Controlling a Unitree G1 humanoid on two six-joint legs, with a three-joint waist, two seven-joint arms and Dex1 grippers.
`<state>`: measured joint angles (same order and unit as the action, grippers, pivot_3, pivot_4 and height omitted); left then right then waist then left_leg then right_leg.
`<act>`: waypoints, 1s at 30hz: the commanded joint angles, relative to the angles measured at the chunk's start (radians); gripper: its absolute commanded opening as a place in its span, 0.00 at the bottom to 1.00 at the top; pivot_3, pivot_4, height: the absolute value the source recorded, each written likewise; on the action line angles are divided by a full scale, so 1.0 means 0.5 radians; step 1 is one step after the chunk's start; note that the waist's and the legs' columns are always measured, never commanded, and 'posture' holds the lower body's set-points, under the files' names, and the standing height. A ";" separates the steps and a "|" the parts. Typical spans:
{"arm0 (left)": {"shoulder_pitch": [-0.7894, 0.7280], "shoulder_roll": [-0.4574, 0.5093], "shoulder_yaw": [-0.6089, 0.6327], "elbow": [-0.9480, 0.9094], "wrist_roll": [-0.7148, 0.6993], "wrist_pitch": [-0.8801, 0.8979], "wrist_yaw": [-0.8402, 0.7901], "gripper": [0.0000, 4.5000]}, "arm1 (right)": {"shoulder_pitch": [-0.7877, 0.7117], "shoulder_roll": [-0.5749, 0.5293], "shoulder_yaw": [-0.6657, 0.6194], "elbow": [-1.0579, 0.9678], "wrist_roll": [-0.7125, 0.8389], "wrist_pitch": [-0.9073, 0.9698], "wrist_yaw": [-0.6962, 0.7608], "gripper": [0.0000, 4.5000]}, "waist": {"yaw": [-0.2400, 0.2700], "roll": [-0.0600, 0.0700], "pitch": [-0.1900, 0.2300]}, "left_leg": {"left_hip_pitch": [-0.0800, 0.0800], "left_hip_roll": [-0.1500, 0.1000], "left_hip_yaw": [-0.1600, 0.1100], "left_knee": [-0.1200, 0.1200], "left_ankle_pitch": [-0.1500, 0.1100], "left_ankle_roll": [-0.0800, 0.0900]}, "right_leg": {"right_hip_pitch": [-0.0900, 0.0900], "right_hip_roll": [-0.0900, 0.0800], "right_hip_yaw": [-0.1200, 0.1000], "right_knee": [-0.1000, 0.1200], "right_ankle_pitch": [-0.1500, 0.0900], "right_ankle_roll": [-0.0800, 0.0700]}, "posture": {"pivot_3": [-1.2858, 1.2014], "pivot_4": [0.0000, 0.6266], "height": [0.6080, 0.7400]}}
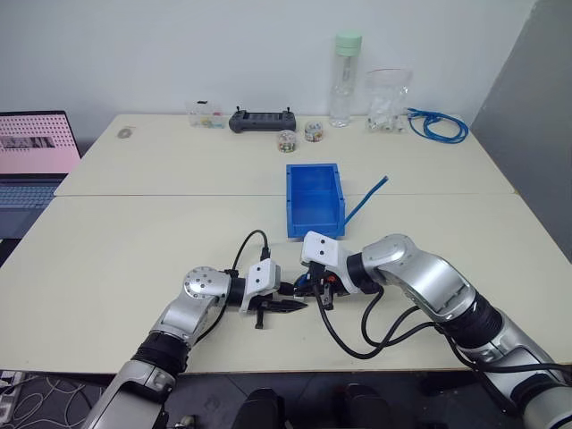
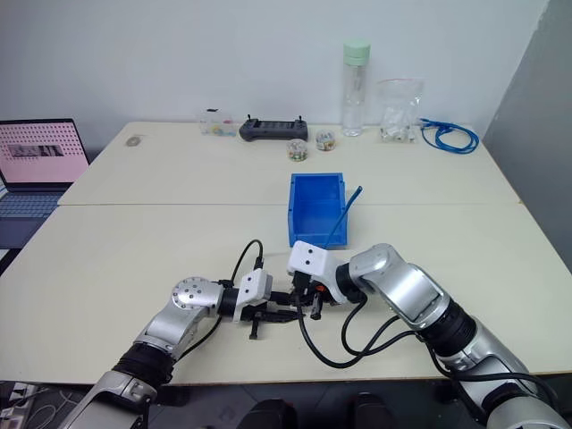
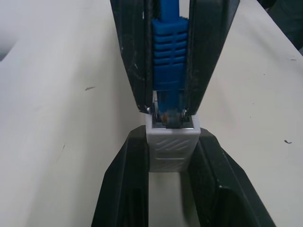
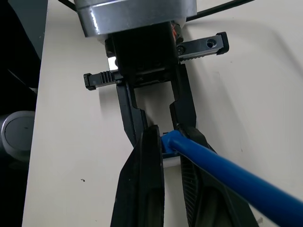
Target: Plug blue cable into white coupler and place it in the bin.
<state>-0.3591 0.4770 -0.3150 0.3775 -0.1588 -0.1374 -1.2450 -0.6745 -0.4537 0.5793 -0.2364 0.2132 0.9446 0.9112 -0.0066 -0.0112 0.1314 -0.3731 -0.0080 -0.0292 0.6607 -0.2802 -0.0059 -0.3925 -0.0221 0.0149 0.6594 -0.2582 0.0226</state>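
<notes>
Near the worktop's (image 1: 134,268) front edge, two grippers meet: the left gripper (image 3: 171,156) pinches one tiny white boxy plastic coupler (image 3: 172,144), the right gripper (image 4: 165,142) pinches one thin bright-blue cable (image 4: 227,177) by its plug, seated in the coupler. One rectangular bright-blue plastic bin (image 1: 315,198) sits mid-worktop.

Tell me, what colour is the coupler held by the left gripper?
White coupler, clearest in left wrist view.
</notes>
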 commanded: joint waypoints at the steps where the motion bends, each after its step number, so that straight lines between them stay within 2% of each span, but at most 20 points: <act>1: 0.091 -0.028 -0.108 0.054 0.151 0.089 0.066 0.18 | 0.122 -0.020 0.132 0.207 -0.163 -0.075 -0.119 0.05 | 0.000 -0.001 -0.002 | 0.011 0.001 -0.001 -0.003 -0.001 0.001 | 0.010 0.000 0.000 -0.005 -0.003 -0.001 | 0.52 0.24 1.00; 6: 0.099 -0.023 -0.110 0.030 0.155 0.098 0.090 0.18 | 0.221 -0.060 0.244 0.463 -0.342 -0.393 -0.129 0.05 | -0.010 0.008 -0.037 | 0.029 0.002 -0.008 -0.008 -0.005 0.001 | 0.023 -0.001 -0.001 -0.014 -0.012 -0.003 | 0.52 0.24 1.00; 9: 0.110 -0.014 -0.107 0.016 0.156 0.094 0.083 0.18 | 0.244 -0.053 0.241 0.518 -0.368 -0.462 -0.121 0.05 | -0.025 0.006 -0.049 | 0.056 0.001 -0.007 -0.031 -0.005 0.000 | 0.045 -0.002 0.001 -0.030 -0.018 -0.012 | 0.52 0.24 1.00; 13: 0.113 -0.014 -0.091 0.005 0.129 0.050 0.058 0.18 | 0.255 -0.029 0.189 0.485 -0.315 -0.453 -0.104 0.05 | -0.036 0.010 -0.053 | 0.057 0.002 -0.009 -0.032 -0.005 0.000 | 0.046 -0.002 0.000 -0.029 -0.019 -0.014 | 0.52 0.24 1.00; 15: 0.099 -0.020 -0.059 -0.031 0.067 0.093 0.032 0.33 | 0.242 -0.005 0.104 0.421 -0.245 -0.393 -0.106 0.05 | -0.037 0.009 -0.050 | 0.057 0.002 -0.009 -0.032 -0.005 0.000 | 0.046 -0.002 0.000 -0.029 -0.019 -0.013 | 0.52 0.24 1.00; 20: 0.147 0.058 0.128 -0.565 -0.158 0.494 0.132 0.53 | 0.200 0.098 -0.361 0.041 0.054 0.003 -0.193 0.05 | -0.037 0.003 -0.012 | 0.047 0.002 -0.014 -0.032 -0.005 0.000 | 0.039 -0.002 -0.003 -0.027 -0.013 -0.004 | 0.52 0.24 1.00; 22: 0.240 0.113 0.226 -0.895 -0.271 0.716 0.223 0.62 | 0.141 0.152 -0.580 -0.082 0.201 0.278 -0.247 0.05 | -0.040 -0.005 0.002 | 0.018 0.002 -0.018 -0.029 -0.004 -0.001 | 0.020 -0.001 -0.005 -0.021 -0.011 -0.003 | 0.52 0.24 1.00; 24: 0.334 0.144 0.334 -1.167 -0.367 0.915 0.360 0.71 | 0.044 0.193 -0.777 -0.134 0.325 0.524 -0.290 0.05 | -0.040 -0.008 0.007 | -0.007 0.002 -0.020 -0.026 -0.003 -0.004 | -0.006 -0.002 -0.007 -0.009 -0.002 -0.017 | 0.52 0.24 1.00; 25: 0.383 0.151 0.382 -1.275 -0.394 0.982 0.430 0.77 | -0.021 0.192 -0.844 -0.124 0.366 0.605 -0.297 0.05 | -0.044 -0.005 0.012 | -0.025 0.001 -0.020 -0.019 -0.002 -0.007 | -0.027 -0.002 -0.005 0.003 -0.002 -0.018 | 0.52 0.24 1.00; 27: 0.515 0.122 0.505 -1.513 -0.446 1.104 0.627 0.86 | -0.237 0.207 -1.007 0.026 0.447 0.775 -0.312 0.05 | -0.048 0.003 0.019 | -0.046 0.001 -0.024 -0.012 -0.002 -0.007 | -0.047 -0.001 -0.004 0.008 -0.002 -0.019 | 0.52 0.24 1.00; 30: 0.659 0.026 0.624 -1.794 -0.475 1.229 0.928 1.00 | -0.521 0.189 -1.110 0.353 0.486 0.860 -0.304 0.05 | -0.053 0.007 0.029 | -0.051 -0.001 -0.027 -0.010 -0.002 -0.007 | -0.052 -0.001 -0.004 0.008 -0.001 -0.020 | 0.52 0.24 1.00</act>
<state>-0.0610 0.5220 -0.0541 -0.3919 -0.3620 0.4300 -0.8965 -0.8554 -0.3570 0.0772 -0.1507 0.4249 1.3411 0.7575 -0.0330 -0.0075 0.1459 -0.3978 -0.0083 -0.0421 0.6563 -0.2813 -0.0093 -0.4185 -0.0226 0.0139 0.6633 -0.2581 0.0115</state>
